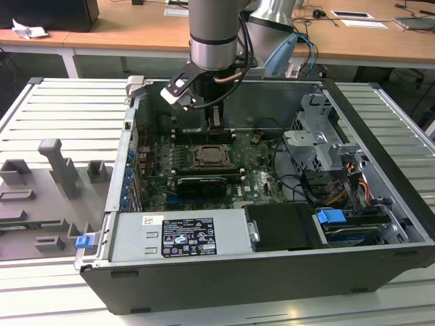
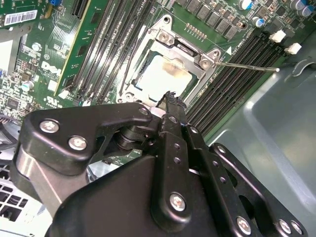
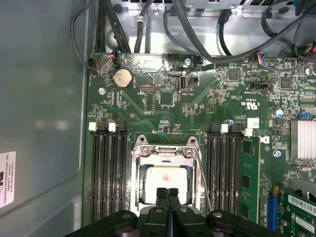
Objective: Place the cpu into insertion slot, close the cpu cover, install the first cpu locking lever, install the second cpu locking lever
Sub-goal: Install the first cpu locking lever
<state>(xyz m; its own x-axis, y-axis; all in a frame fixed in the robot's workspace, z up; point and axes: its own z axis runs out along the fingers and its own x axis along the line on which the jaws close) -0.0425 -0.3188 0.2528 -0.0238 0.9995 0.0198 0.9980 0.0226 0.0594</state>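
Note:
The cpu [image 3: 165, 178] [image 2: 163, 76], a dull silver-tan square, lies in the insertion slot [image 1: 207, 157] on the green board. The cpu cover [image 3: 148, 154] [image 2: 195, 54] lies flat around it, and the chip shows through its window. A thin wire locking lever [image 2: 249, 66] [image 3: 203, 180] juts out from a corner of the slot at an angle. A second thin lever [image 2: 129, 54] runs along the opposite side. My gripper [image 3: 167, 191] [image 2: 171, 97] [image 1: 214, 117] hangs just above the chip's edge, its black fingers pressed together with nothing between them.
Long black memory slots [image 3: 106, 173] flank the socket on both sides. A long black card [image 1: 200, 185] sits near the socket. Cables and a drive cage [image 1: 319, 146] fill the case on the exterior view's right. The grey case wall [image 2: 266, 118] is close by.

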